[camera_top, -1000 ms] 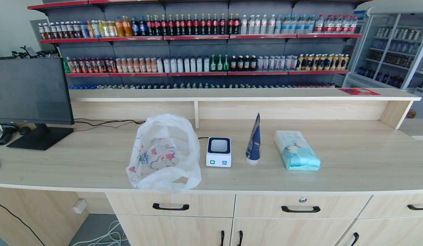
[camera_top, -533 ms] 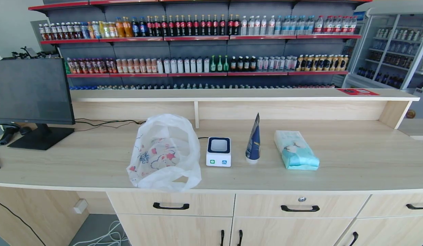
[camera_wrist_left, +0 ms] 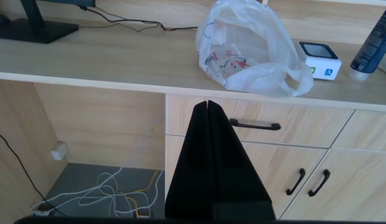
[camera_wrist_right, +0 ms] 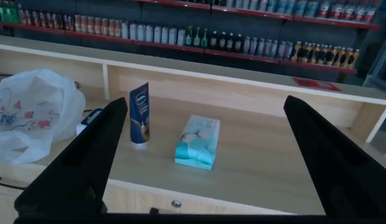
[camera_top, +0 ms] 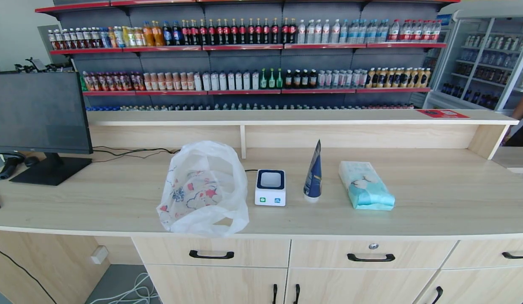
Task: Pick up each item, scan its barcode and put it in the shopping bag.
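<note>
1. The blue tube (camera_top: pixel 313 173) stands upright on its cap on the counter (camera_top: pixel 434 198), just to the right of the scanner (camera_top: pixel 270 187). The tissue pack (camera_top: pixel 365 185) lies flat a little farther right, near the tube but apart from it. Nothing holds either item, and neither is in the bag.
2. The scanner sits between the tube and the shopping bag (camera_top: pixel 204 188) with its window facing up. The bag is slumped on the counter on the scanner's left. We cannot tell how far its mouth gapes, or whether the red and blue patches are print or something inside.
3. We judge that the first pick is not yet begun, so the whole task lies ahead.
4. The tube is the item nearest the scanner, and it looks the natural first choice for the right arm. It is tall on a small cap and would likely tip if nudged, so the fingers should close squarely across its body. We cannot see where its barcode is, so it may need turning over the window.
5. The right gripper (camera_wrist_right: pixel 205 112) is spread wide and holds nothing. It faces the tube and tissue pack from well off.
6. The left gripper (camera_wrist_left: pixel 207 106) has its fingers pressed together and holds nothing. It sits low before the drawers, below the bag.
</note>
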`<state>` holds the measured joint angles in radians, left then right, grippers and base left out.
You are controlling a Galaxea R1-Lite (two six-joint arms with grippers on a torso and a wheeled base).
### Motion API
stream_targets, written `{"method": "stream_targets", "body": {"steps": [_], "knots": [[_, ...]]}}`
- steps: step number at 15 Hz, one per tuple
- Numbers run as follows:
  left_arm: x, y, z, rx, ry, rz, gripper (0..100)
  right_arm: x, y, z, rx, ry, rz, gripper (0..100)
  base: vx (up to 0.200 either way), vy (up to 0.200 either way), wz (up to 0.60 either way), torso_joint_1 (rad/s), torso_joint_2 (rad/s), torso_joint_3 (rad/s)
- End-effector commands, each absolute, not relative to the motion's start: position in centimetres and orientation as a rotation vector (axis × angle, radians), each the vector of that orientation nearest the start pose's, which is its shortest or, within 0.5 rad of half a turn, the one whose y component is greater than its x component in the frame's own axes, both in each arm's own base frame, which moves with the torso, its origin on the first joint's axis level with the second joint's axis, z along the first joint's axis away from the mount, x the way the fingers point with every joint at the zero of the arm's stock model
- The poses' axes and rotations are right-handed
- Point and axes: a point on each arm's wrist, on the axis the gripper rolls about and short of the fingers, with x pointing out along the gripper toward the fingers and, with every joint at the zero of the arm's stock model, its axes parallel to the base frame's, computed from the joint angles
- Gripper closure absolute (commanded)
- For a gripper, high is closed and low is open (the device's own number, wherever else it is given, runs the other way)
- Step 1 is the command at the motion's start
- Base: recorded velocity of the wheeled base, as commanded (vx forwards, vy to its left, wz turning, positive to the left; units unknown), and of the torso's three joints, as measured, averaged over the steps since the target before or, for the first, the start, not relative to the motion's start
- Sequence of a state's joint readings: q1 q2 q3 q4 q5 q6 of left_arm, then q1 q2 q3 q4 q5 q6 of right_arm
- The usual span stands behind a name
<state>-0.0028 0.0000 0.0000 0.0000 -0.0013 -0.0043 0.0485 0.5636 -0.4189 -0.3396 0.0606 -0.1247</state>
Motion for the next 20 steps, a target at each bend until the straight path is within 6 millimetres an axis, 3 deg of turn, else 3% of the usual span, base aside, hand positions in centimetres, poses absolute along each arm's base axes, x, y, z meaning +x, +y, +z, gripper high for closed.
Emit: {"method": "stream_targets", "body": {"steps": [1,3,6,10,20], "knots": [[-2.3,0.0,7.5,-0.005,0.000,-0.005,100,11.0,2.1,24.4,-0.131,-0.161,0.225,0,0.000,0.000,0.00,0.000,0.00,0.000],[-2.3,0.0,7.5,-0.005,0.000,-0.003,100,15.4,4.2,25.4,-0.133,-0.206,0.256,0,0.000,0.000,0.00,0.000,0.00,0.000],[-2.3,0.0,7.5,-0.005,0.000,-0.005,100,19.1,6.8,24.8,-0.105,-0.231,0.241,0,0.000,0.000,0.00,0.000,0.00,0.000],[-2.3,0.0,7.5,-0.005,0.000,-0.005,100,20.1,10.5,22.6,-0.064,-0.220,0.219,0,0.000,0.000,0.00,0.000,0.00,0.000],[-2.3,0.0,7.5,-0.005,0.000,-0.005,100,25.9,12.4,16.6,-0.046,-0.003,0.173,0,0.000,0.000,0.00,0.000,0.00,0.000]]}}
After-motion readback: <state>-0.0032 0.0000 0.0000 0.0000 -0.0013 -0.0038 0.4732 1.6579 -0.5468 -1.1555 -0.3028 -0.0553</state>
